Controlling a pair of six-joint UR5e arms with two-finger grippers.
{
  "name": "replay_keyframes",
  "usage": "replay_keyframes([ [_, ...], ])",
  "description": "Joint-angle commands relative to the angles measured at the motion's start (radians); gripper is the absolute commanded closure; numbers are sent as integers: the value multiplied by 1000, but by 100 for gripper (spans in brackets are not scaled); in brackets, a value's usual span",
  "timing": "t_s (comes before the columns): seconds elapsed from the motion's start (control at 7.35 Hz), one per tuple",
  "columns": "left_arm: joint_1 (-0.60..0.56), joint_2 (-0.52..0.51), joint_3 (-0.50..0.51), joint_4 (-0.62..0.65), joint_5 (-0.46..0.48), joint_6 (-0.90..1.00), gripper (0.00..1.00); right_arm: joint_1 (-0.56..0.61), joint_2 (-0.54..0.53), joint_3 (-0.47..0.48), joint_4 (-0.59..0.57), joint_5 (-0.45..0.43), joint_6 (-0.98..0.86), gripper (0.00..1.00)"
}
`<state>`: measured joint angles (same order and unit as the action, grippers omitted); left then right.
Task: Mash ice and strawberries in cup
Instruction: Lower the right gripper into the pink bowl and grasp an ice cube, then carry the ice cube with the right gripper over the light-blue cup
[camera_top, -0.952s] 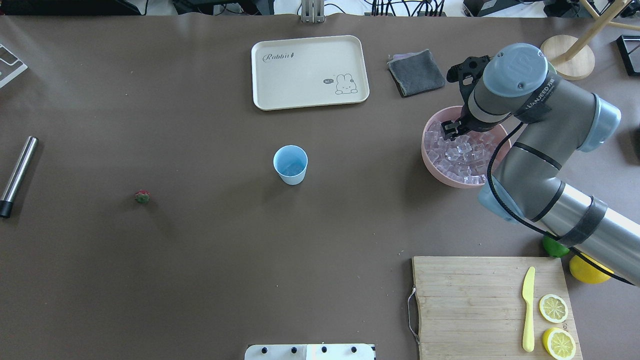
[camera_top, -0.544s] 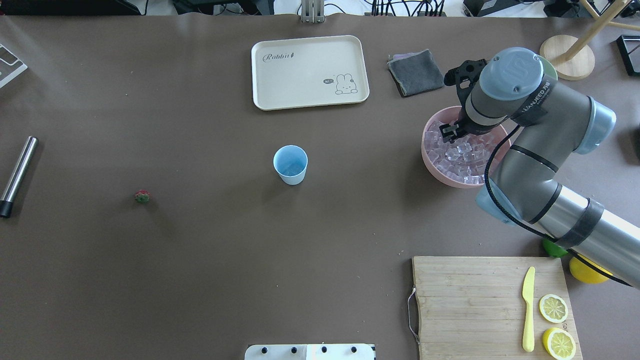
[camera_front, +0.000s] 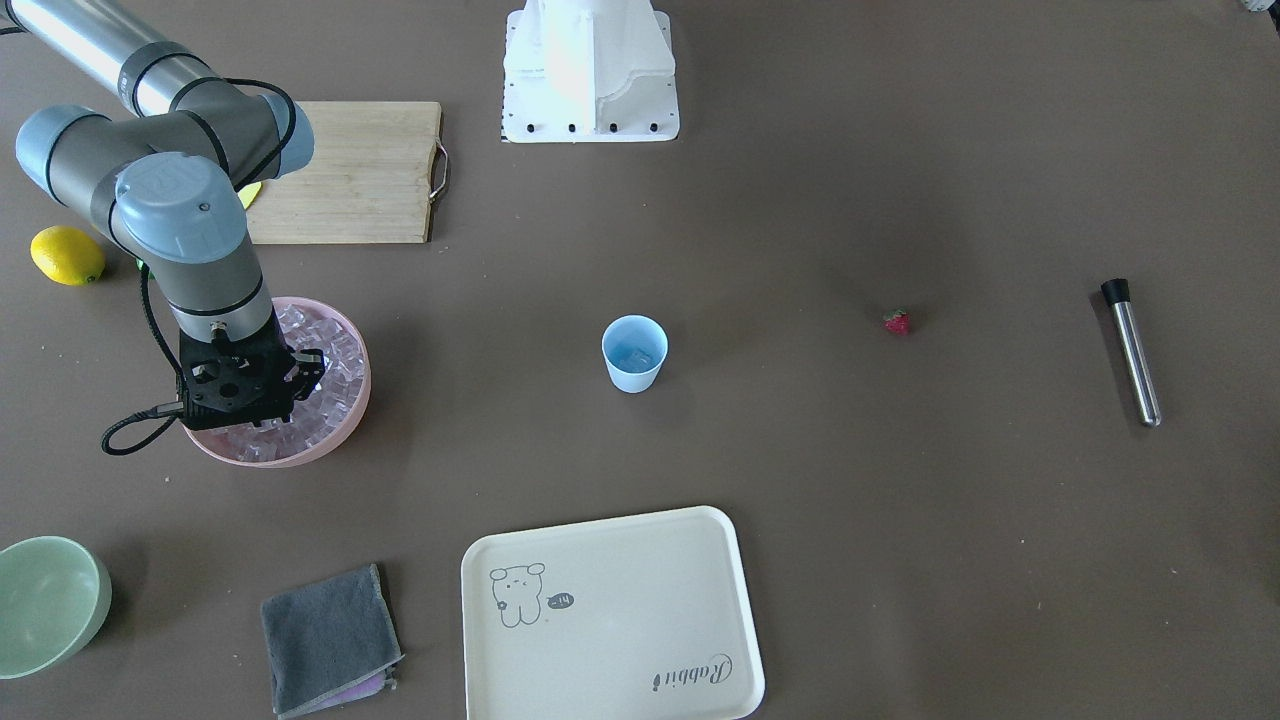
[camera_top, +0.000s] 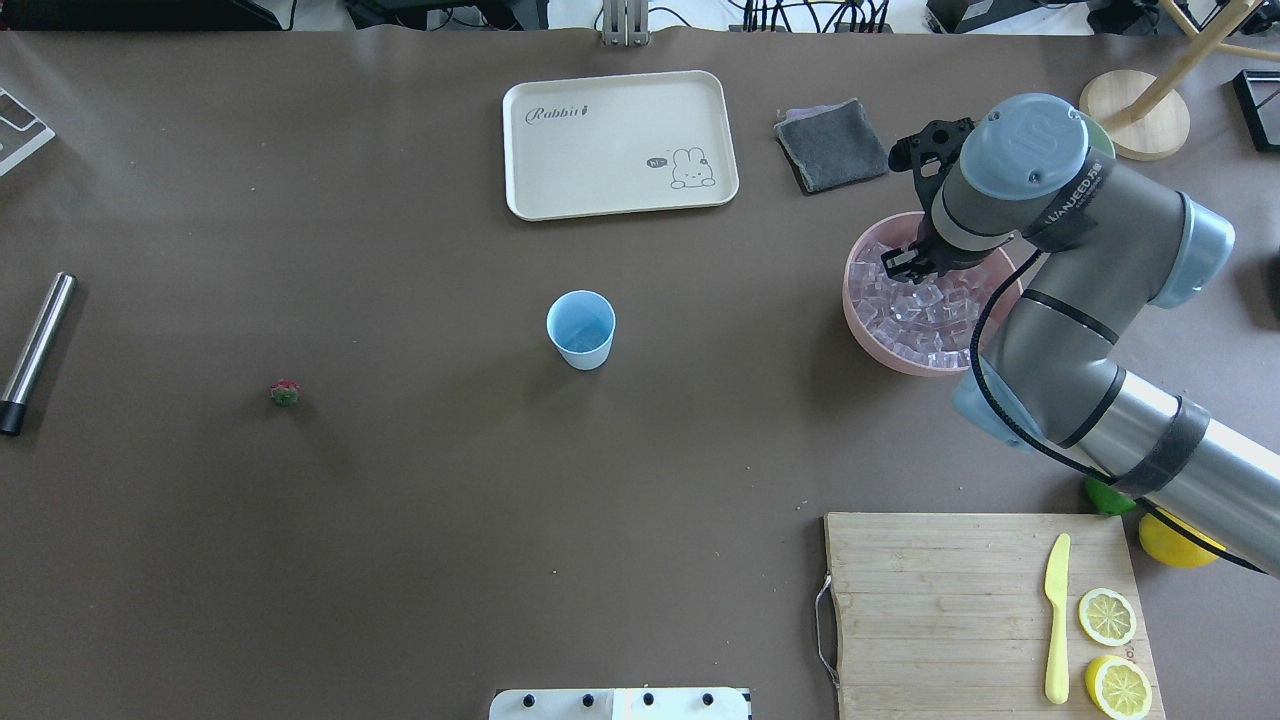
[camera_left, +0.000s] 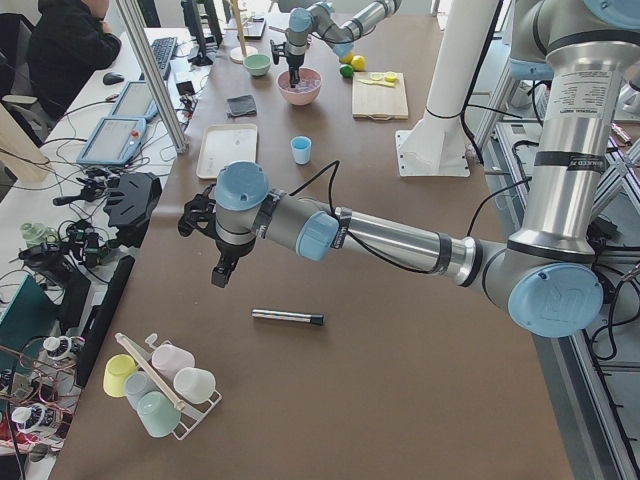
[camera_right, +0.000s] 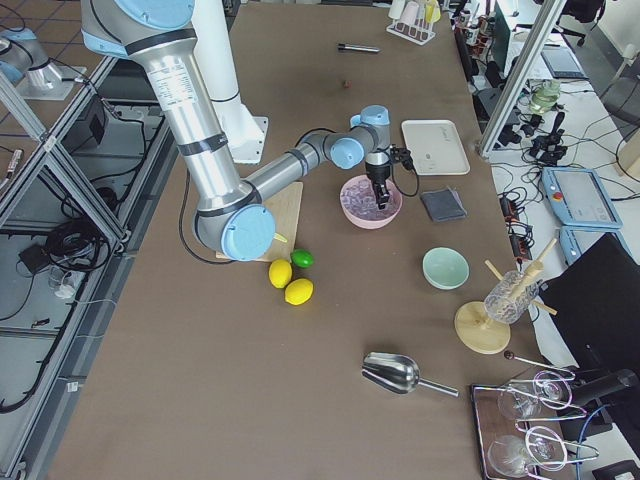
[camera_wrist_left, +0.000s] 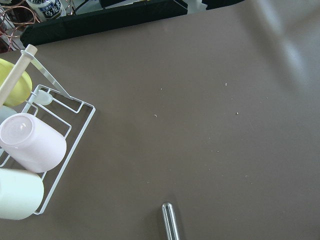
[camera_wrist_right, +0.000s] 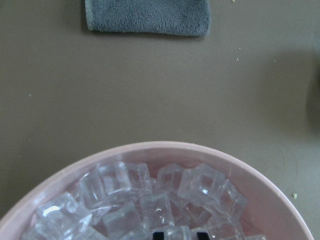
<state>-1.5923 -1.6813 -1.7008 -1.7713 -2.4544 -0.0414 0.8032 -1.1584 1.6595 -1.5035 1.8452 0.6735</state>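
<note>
The light blue cup (camera_top: 581, 328) stands upright mid-table, also in the front view (camera_front: 634, 352), with a little clear ice showing inside. The tiny red strawberry (camera_top: 285, 393) lies alone far to its left. The pink bowl (camera_top: 858, 325) holds many clear ice cubes (camera_top: 925, 315). My right gripper (camera_top: 897, 262) points down into the bowl. In the right wrist view its fingertips (camera_wrist_right: 158, 234) stand close on either side of one cube among the ice (camera_wrist_right: 115, 177). My left gripper (camera_left: 217, 278) shows only in the exterior left view, above the table near the metal muddler (camera_left: 288, 317); I cannot tell whether it is open or closed.
A cream tray (camera_top: 620, 143) and grey cloth (camera_top: 832, 145) lie beyond the cup. A cutting board (camera_top: 940, 600) with a yellow knife (camera_top: 1056, 620) and lemon halves is front right. A pale green bowl (camera_front: 45, 600) stands beyond the pink bowl. A cup rack (camera_wrist_left: 30, 150) is near the left arm.
My right gripper has stayed in about the same place within the pink bowl. The cup, strawberry and muddler have not moved.
</note>
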Motion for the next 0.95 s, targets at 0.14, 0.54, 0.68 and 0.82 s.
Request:
replay_keyframes([
  [0.14, 0, 0, 0, 0, 0, 0, 2, 37, 2, 40, -12, 50, 0, 93],
  [0.54, 0, 0, 4, 1, 2, 0, 2, 24, 150, 77, -130, 75, 72, 95],
  [0.68, 0, 0, 1, 1, 2, 0, 2, -10, 213, 69, -133, 71, 154, 95],
  [0.82, 0, 0, 3, 1, 2, 0, 2, -56, 294, 37, -130, 62, 257, 95],
])
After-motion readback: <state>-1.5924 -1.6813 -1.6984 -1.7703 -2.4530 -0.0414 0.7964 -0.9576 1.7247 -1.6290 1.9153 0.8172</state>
